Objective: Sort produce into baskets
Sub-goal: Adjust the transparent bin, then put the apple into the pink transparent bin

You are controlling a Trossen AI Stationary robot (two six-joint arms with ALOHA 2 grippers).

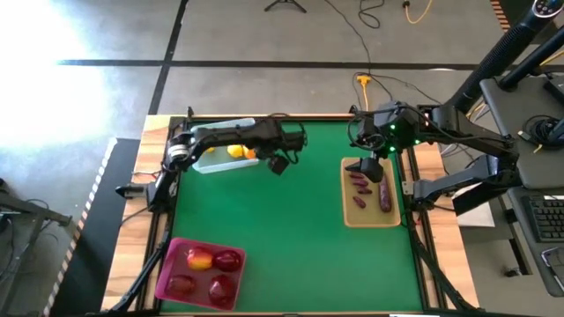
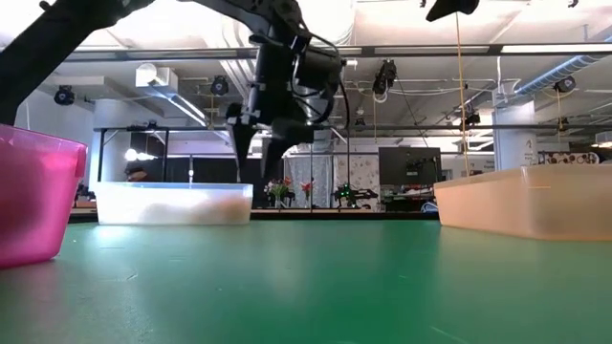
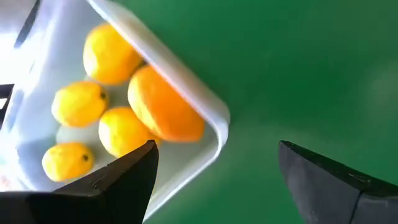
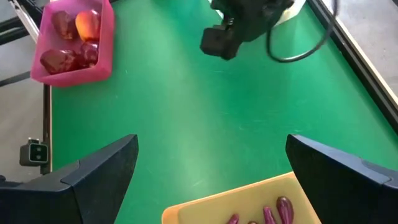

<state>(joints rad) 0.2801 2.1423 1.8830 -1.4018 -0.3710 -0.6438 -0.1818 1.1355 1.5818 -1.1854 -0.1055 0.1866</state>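
Sorting looks essentially finished. The magenta bin [image 1: 199,275] holds 4 red and red-orange fruits [image 1: 201,259]. The left gripper [image 3: 214,177], spread and holding nothing, hangs beside the clear bin [image 3: 208,112] of lemons [image 3: 111,57]. The right gripper [image 4: 211,171], also spread and holding nothing, hovers over the tan tray [image 1: 372,217] with its purple pieces [image 1: 385,196]. No produce shows loose on the green mat [image 1: 300,229].

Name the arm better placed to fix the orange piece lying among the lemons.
Left: its open hand hovers at the clear bin's corner beside the orange piece. The right hand is over the tan tray.
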